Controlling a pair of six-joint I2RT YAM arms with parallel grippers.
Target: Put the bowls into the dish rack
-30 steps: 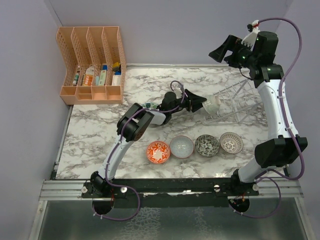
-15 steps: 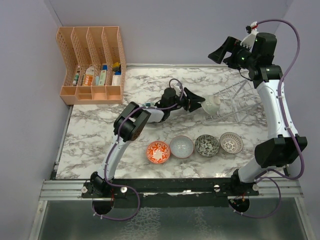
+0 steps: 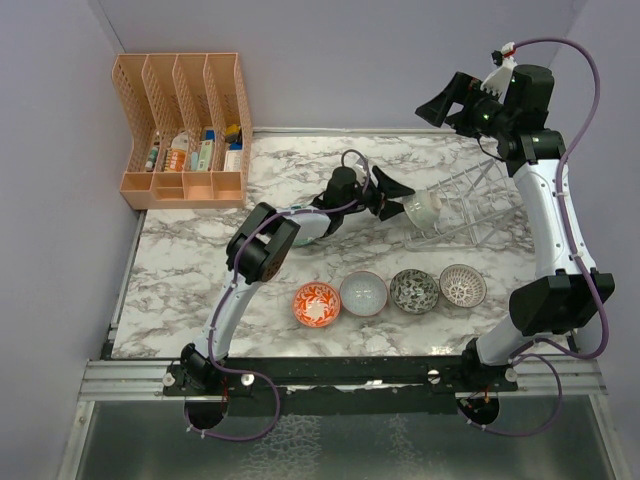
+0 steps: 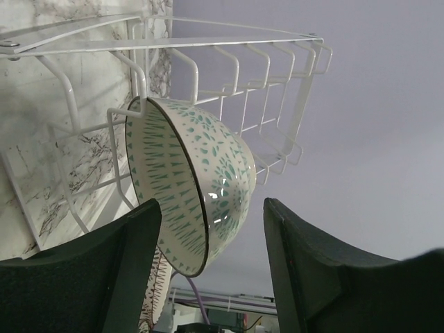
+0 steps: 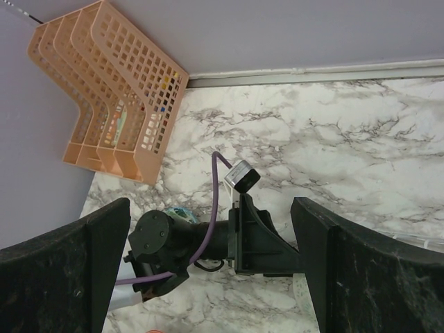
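Note:
A green-leaf bowl [image 4: 194, 180] stands on edge between the ribs of the white wire dish rack [image 4: 229, 76]. The rim of a second patterned bowl [image 4: 154, 298] shows just below it. My left gripper [image 4: 211, 277] is open, its fingers on either side of the green-leaf bowl's lower rim. In the top view the left gripper [image 3: 393, 197] is at the rack's [image 3: 470, 205] left end, next to the bowl [image 3: 425, 208]. Red-orange [image 3: 316, 303], light blue-grey [image 3: 363, 293], dark grey speckled [image 3: 414, 290] and pink-white lattice [image 3: 462, 285] bowls sit in a row. My right gripper [image 3: 445, 100] is open and empty, high above the rack.
An orange file organizer [image 3: 185, 130] with small items stands at the back left, also in the right wrist view [image 5: 111, 90]. The left arm [image 5: 208, 239] lies across the marble table [image 3: 200, 270] below my right gripper [image 5: 208, 277].
The left gripper has shifted a little toward the far side at the rack's end and its fingers look spread wider. The right arm and the four bowls in the row have not moved.

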